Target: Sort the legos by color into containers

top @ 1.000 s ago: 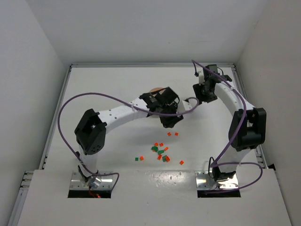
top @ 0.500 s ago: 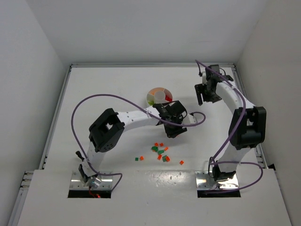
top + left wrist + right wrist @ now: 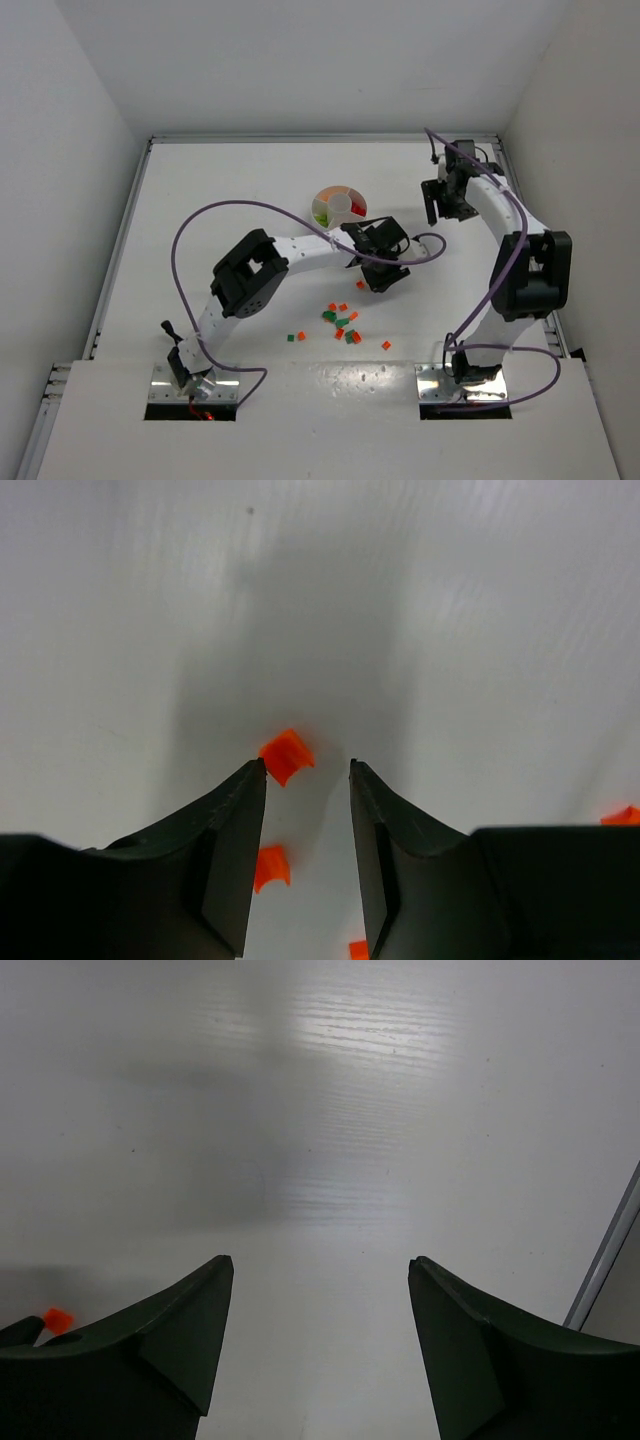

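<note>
Top view: fixed, high behind 2 arm bases, looks down on whole table [image 3: 200,200]. Left wrist view: close above table, faces down past left pincer [image 3: 307,767] onto orange legos [image 3: 286,756]; top view shares these. Right wrist view: faces table surface past right pincer [image 3: 320,1262], farther off.

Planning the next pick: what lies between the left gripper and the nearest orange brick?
Nothing. In the left wrist view, the small orange plastic brick sits right before the open left gripper.

Lab: white-walled robot table [image 3: 230,190]
</note>
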`<action>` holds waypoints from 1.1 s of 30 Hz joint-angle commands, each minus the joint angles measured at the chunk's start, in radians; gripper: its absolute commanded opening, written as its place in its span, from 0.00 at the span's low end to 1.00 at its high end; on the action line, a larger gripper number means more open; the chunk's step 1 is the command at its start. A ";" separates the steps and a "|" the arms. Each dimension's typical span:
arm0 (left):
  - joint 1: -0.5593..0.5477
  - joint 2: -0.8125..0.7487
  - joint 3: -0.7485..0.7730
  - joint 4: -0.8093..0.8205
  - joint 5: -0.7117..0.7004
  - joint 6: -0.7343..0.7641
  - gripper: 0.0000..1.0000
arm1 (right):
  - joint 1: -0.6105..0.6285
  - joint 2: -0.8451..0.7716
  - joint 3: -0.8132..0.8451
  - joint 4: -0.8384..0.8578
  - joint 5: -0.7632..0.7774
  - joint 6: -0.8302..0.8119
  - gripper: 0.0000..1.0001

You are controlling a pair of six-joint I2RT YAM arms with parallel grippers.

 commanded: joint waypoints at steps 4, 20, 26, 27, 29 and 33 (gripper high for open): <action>-0.013 0.056 0.072 0.025 -0.038 -0.095 0.45 | -0.023 -0.067 -0.008 0.020 0.005 0.018 0.71; -0.013 0.046 0.014 -0.016 -0.080 -0.106 0.27 | -0.033 -0.029 0.010 0.020 -0.042 0.018 0.71; -0.004 -0.058 -0.044 -0.026 -0.089 -0.064 0.21 | -0.033 -0.038 0.001 0.020 -0.042 0.018 0.71; 0.005 -0.104 -0.044 -0.026 -0.075 -0.055 0.20 | -0.033 -0.038 0.001 0.020 -0.042 0.018 0.71; 0.016 -0.150 -0.034 -0.026 -0.054 -0.055 0.20 | -0.033 -0.038 0.001 0.020 -0.042 0.018 0.71; 0.037 -0.208 0.051 -0.050 -0.075 -0.055 0.20 | -0.033 -0.029 0.001 0.020 -0.042 0.018 0.71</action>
